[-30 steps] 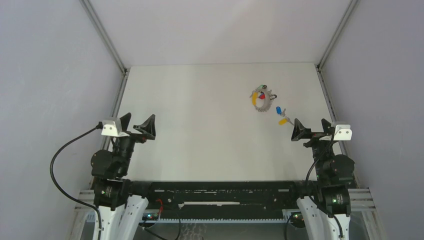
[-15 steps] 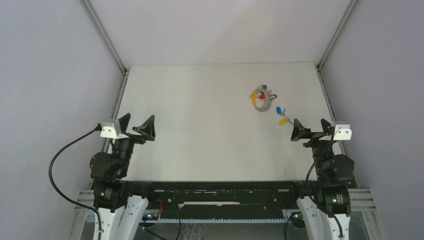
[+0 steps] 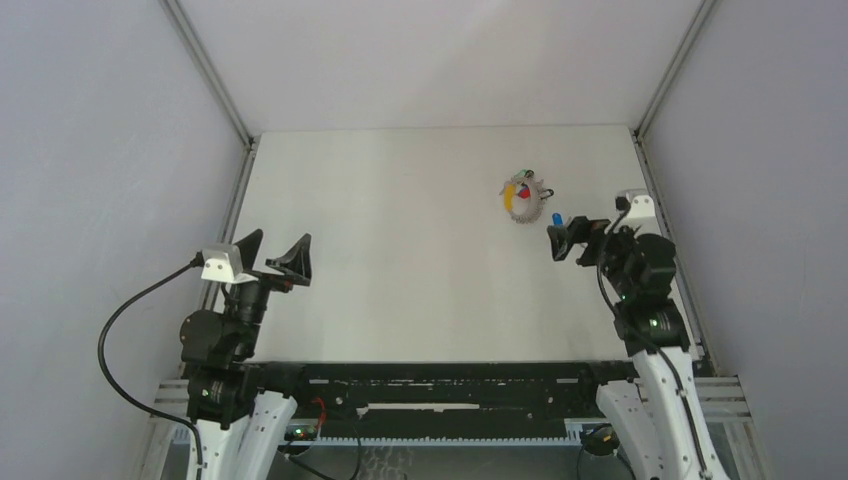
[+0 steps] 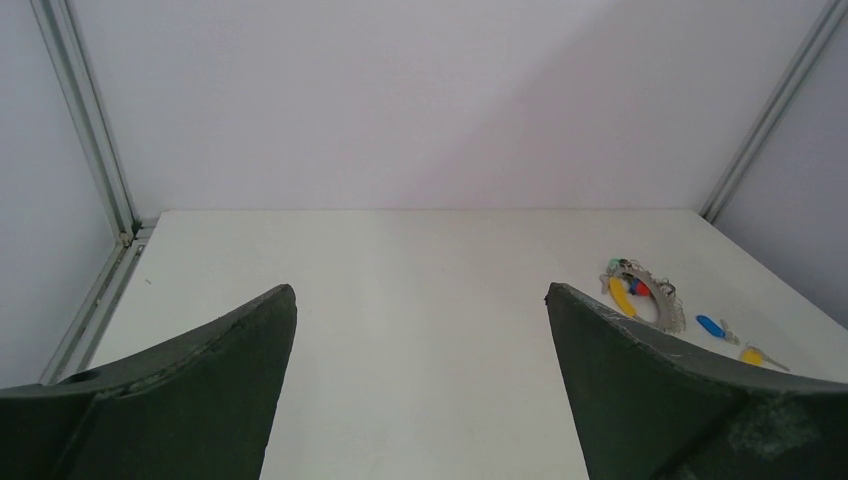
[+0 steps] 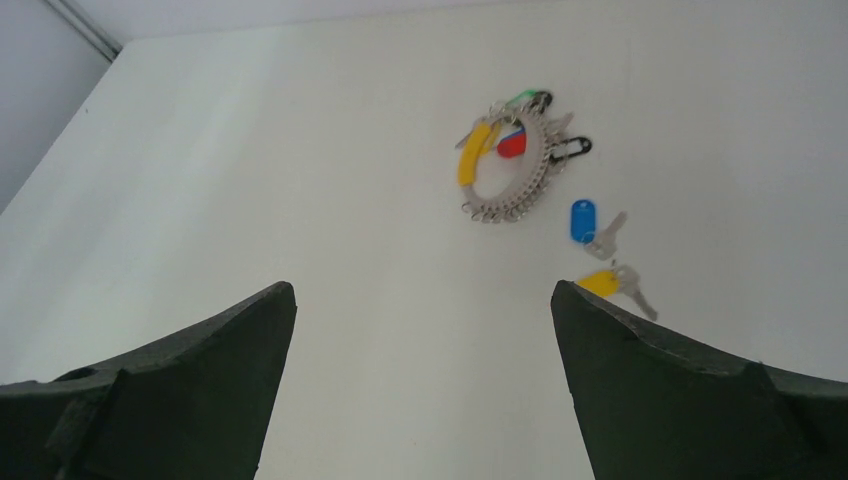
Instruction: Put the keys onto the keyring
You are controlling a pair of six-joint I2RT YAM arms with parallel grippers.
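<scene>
Just beside the keyring [image 5: 510,165], on its near right side, lie the two loose keys. The blue key [image 5: 583,220] is closer to the ring and the yellow key [image 5: 600,283] lies just beyond it, away from the ring. Neither touches the keyring; whether their metal ends touch each other I cannot tell. Both rest flat on the table [image 3: 400,250].

Near them, on the side away from the keyring, hovers the right gripper [image 3: 572,240], spread as wide as it goes and holding nothing. Well apart from the keyring, far to its left, the left gripper [image 3: 278,245] hangs equally wide and empty.

The step in hand looks like the reach for the keyring. Because the keyring is small and flat, the fingertips should come right down to the table, straddle the ring's band rather than its keys, and close slowly. A skewed close would likely flick the keyring toward the loose keys. The left arm should then cross over and steady the ring itself, not the bunch of capped keys on it.
</scene>
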